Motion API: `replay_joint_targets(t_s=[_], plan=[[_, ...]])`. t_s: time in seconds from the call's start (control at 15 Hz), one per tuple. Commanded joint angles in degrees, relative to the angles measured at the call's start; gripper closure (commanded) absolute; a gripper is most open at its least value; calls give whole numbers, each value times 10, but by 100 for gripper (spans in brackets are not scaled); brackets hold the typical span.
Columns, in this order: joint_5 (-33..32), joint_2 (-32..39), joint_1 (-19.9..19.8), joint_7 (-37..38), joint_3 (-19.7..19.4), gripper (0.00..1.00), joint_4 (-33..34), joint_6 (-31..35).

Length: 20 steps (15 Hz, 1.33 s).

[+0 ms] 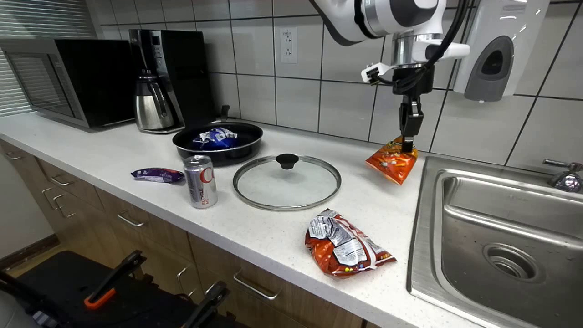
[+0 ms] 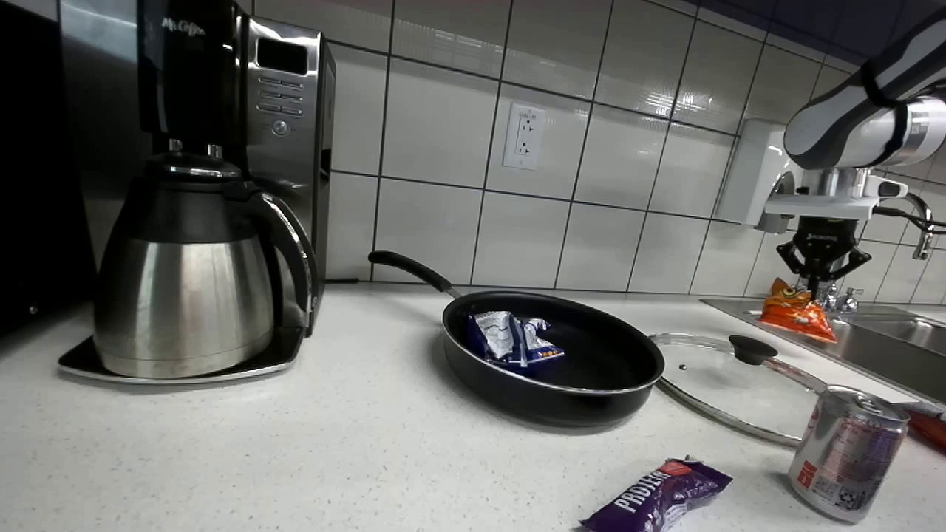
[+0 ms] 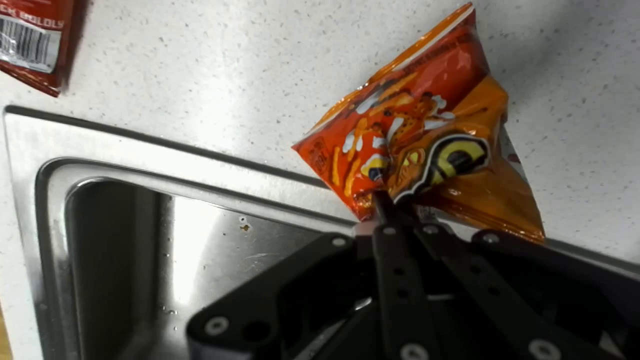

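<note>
One orange snack bag [image 1: 391,164], printed with a yellow cartoon eye, is gripped by the end effector [image 1: 407,148], whose jaws are pressed narrowly together on the crinkled film. In both exterior views the bag is seen at a tilt below the jaws, and it appears to be held just clear of the white counter [image 1: 364,200]. Beside it the steel sink [image 1: 425,228] is set into the counter, and part of the rim is covered by the bag in the wrist view. A chrome tap handle [image 1: 567,176] is mounted at the sink's back edge, and a white soap dispenser [image 1: 501,45] is fixed to the tiled wall [image 1: 346,105] above.

Farther out, a red snack bag [image 1: 344,248] is laid near the counter's front edge, its printed white panels turned upward. Between it and the black pan [image 2: 547,403], a glass lid [image 1: 287,189] is rested flat with its black knob [image 1: 287,160] uppermost. A blue packet [image 2: 514,340] is contained in the pan. An upright silver can [image 1: 200,182] is placed beside the lid, and near the can a purple wrapper [image 2: 658,499] marked "PROTEIN" is seen lying. Beyond the pan, a coffee maker [image 2: 288,148] with a steel carafe [image 2: 185,303] is stood near the wall, and past it a dark microwave [image 1: 100,82] is placed toward the counter's far end.
</note>
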Motion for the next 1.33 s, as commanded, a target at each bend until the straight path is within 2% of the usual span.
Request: replay_joint_targets(t_s=[0.0, 0.6, 1.0, 1.27], plan=[[1, -56, -2, -56, 20, 100, -36, -4], [-15, -136, 37, -131, 42, 100, -113, 8], [-19, -180, 55, -206, 57, 100, -157, 10], [-23, -194, 67, -211, 67, 100, -177, 15]])
